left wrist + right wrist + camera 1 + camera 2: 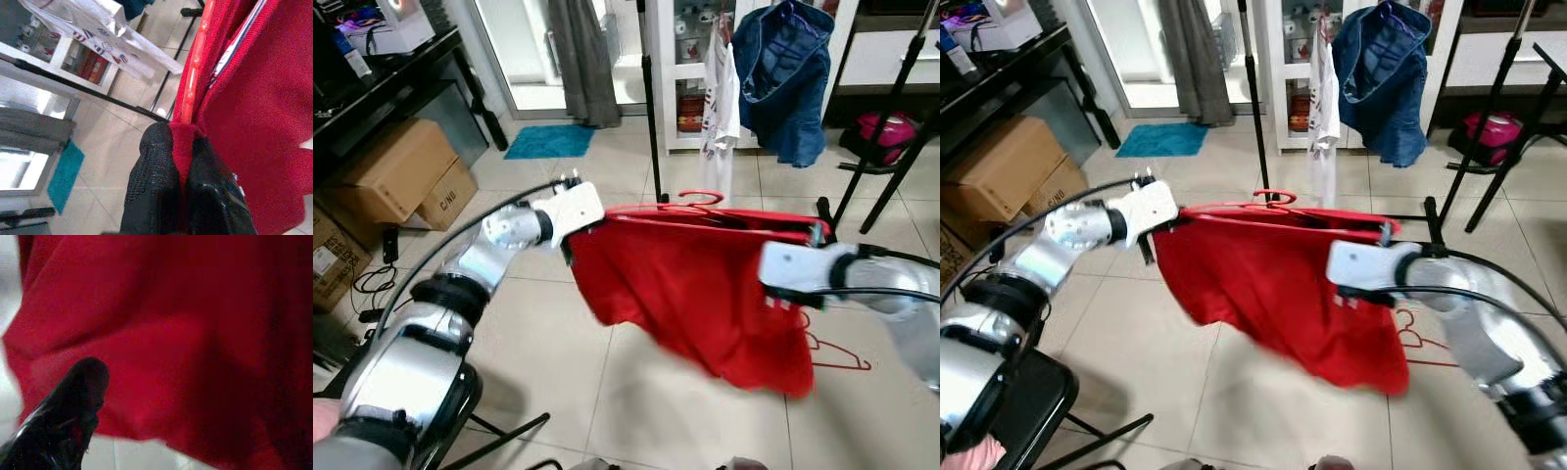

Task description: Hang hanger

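A red garment (pixel 695 294) hangs on a red hanger (pixel 700 199) and is held out in the air in front of me. My left gripper (pixel 570 240) is shut on the garment's left shoulder beside the hanger arm (pixel 195 63); its fingertips (pixel 156 147) pinch the red cloth. My right gripper (pixel 793 269) is against the garment's right side, and its wrist view has red cloth (pixel 195 333) close up. Behind stands a black rack pole (pixel 651 98), with a denim jacket (pixel 788 78) and a white garment (pixel 720 98) hanging near it.
Another red hanger (pixel 837 352) lies on the tiled floor at the right. Black stand legs (pixel 891 127) and a pink bag (pixel 886 132) are at the back right. Cardboard boxes (pixel 396 171) and a dark desk line the left; a teal mat (pixel 548 142) lies beyond.
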{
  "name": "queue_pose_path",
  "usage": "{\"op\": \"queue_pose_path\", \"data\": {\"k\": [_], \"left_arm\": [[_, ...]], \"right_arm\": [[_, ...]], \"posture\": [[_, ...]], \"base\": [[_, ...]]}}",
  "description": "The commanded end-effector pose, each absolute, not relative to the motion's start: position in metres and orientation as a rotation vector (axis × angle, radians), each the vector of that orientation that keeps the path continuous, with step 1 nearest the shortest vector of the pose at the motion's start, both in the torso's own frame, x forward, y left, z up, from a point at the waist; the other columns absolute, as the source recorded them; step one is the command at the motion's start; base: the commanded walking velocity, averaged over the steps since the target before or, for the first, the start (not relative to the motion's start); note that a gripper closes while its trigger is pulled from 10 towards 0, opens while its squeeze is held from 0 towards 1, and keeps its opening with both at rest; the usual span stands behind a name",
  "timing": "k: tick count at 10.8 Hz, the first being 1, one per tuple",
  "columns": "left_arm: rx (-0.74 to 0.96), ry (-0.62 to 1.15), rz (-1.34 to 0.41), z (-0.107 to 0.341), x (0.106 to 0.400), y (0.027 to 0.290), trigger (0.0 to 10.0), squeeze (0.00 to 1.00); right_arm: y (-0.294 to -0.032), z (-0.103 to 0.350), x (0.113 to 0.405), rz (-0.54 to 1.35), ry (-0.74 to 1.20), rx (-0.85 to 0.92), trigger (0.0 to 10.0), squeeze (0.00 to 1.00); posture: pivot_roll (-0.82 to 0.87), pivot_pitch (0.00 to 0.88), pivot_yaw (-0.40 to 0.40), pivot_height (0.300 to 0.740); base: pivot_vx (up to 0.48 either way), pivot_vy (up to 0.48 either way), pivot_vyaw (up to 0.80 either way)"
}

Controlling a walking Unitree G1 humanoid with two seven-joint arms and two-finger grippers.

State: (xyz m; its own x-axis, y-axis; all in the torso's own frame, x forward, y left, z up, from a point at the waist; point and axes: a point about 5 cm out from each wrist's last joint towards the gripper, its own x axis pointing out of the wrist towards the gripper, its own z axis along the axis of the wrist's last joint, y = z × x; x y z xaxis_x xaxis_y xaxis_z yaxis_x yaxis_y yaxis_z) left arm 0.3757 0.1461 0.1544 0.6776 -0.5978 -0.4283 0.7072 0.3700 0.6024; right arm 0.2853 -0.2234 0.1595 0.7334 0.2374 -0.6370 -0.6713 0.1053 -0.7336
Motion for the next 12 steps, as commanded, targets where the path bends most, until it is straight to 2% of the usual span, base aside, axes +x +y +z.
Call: {"op": "queue_pose_path", "data": {"k": [1, 2, 4, 5, 7, 9, 10, 12], "left_arm": [[0.87, 0.196, -0.735, 0.159, 0.38, 0.173, 0.0, 0.0], [0.896, 0.197, -0.715, 0.162, 0.381, 0.176, 0.0, 0.0], [0.963, 0.195, -0.695, 0.165, 0.382, 0.177, 0.0, 0.0], [0.998, 0.199, -0.702, 0.165, 0.383, 0.174, 0.0, 0.0], [1.048, 0.252, -0.721, 0.157, 0.381, 0.177, 0.0, 0.0], [1.009, 0.251, -0.786, 0.15, 0.376, 0.17, 0.0, 0.0], [0.948, 0.226, -0.789, 0.152, 0.376, 0.165, 0.0, 0.0], [0.872, 0.202, -0.783, 0.156, 0.378, 0.163, 0.0, 0.0]], "right_arm": [[-0.235, 0.162, 0.286, 0.656, 0.466, -1.324, 10.0, 0.0], [-0.242, 0.163, 0.287, 0.64, 0.51, -1.337, 10.0, 0.0], [-0.228, 0.157, 0.272, 0.891, 0.527, -1.34, 10.0, 0.0], [-0.213, 0.158, 0.26, 1.054, 0.516, -1.301, 10.0, 0.0], [-0.19, 0.178, 0.259, 1.149, 0.375, -1.248, 10.0, 0.0], [-0.163, 0.212, 0.279, 1.064, 0.065, -1.087, 10.0, 0.0], [-0.162, 0.216, 0.284, 1.015, 0.033, -1.081, 10.0, 0.0], [-0.172, 0.202, 0.287, 0.946, 0.082, -1.245, 10.0, 0.0]], "posture": [[-0.18, 0.0, 0.171, 0.74], [-0.18, 0.0, 0.17, 0.74], [-0.18, 0.0, 0.17, 0.74], [-0.18, 0.0, 0.171, 0.74], [-0.18, 0.0, 0.173, 0.74], [-0.18, 0.0, 0.167, 0.74], [-0.18, 0.0, 0.166, 0.74], [-0.18, 0.0, 0.17, 0.74]], "base": [[0.0, 0.0, 0.0], [0.0, 0.0, 0.0], [0.0, 0.0, 0.0], [0.0, 0.0, 0.0], [0.0, 0.0, 0.0], [0.0, 0.0, 0.0], [0.0, 0.0, 0.0], [0.0, 0.0, 0.0]]}}
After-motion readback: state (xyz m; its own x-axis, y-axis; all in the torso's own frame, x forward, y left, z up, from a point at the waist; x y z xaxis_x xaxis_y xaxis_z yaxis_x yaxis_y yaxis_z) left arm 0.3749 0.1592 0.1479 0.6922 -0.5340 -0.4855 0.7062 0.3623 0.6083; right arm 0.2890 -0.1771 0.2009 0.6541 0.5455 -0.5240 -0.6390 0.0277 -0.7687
